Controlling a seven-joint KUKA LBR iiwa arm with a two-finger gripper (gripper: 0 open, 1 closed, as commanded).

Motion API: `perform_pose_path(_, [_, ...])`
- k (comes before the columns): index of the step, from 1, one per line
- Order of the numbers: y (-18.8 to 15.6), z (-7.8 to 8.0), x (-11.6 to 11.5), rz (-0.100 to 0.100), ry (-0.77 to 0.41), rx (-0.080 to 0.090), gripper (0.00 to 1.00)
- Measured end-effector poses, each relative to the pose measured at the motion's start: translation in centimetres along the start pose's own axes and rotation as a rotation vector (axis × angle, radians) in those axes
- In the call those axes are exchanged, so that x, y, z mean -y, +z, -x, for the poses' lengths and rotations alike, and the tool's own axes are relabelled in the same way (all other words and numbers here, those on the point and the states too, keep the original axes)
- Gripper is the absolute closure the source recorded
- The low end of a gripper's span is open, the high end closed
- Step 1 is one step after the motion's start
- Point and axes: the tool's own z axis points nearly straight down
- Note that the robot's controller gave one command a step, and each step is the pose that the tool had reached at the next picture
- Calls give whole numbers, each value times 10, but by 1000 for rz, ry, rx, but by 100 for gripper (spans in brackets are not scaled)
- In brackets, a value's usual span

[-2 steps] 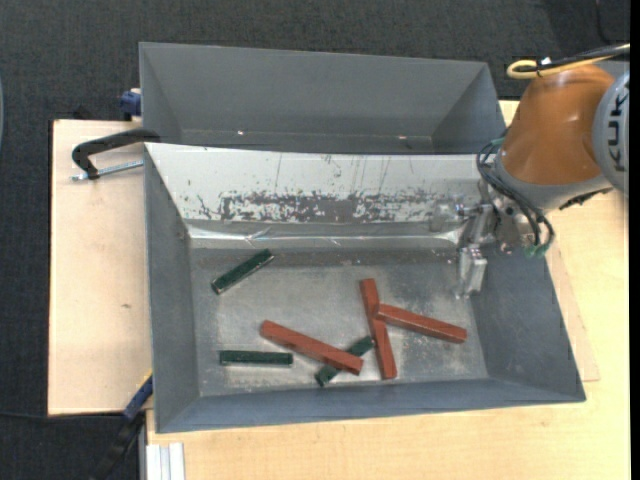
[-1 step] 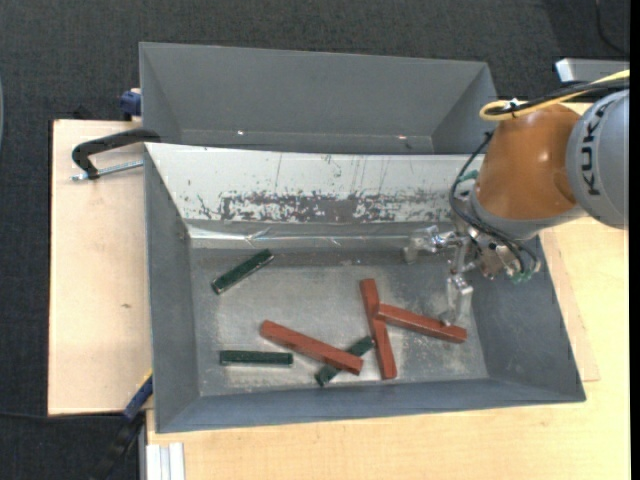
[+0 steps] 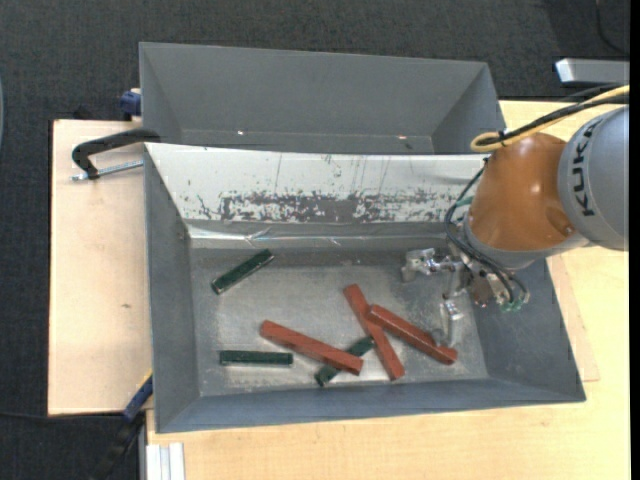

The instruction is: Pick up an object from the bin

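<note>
A grey metal bin (image 3: 168,318) with sloping walls holds a scatter of flat bars, as the KUKA arm (image 3: 520,203), its wrist under an orange cover, reaches in from the right. Three red flat bars lie crossed on the floor at lower right. Nearest the arm is a slanted red bar (image 3: 412,334), resting across a second red bar (image 3: 385,353), while a third red bar (image 3: 310,346) lies further left. Three dark green bars are smaller: one (image 3: 345,361) is tucked under the red ones and two lie well apart to the left. The gripper (image 3: 447,293) hangs near the right wall, just beside the lower right end of the slanted red bar; whether it is open or closed cannot be told. The bar looks light, stiff and smooth, so it would likely be best pinched across its narrow width at the free right end, clear of the crossing.
</note>
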Motion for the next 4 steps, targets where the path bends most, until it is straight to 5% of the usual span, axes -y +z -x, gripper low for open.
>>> perform_pose_path(2, [-29,-30,-72,3,-78,-5,0])
perform_pose_path(3, [-11,-39,-79,4,-49,-9,100])
perform_pose_path(4, [-11,-38,-80,2,-50,0,0])
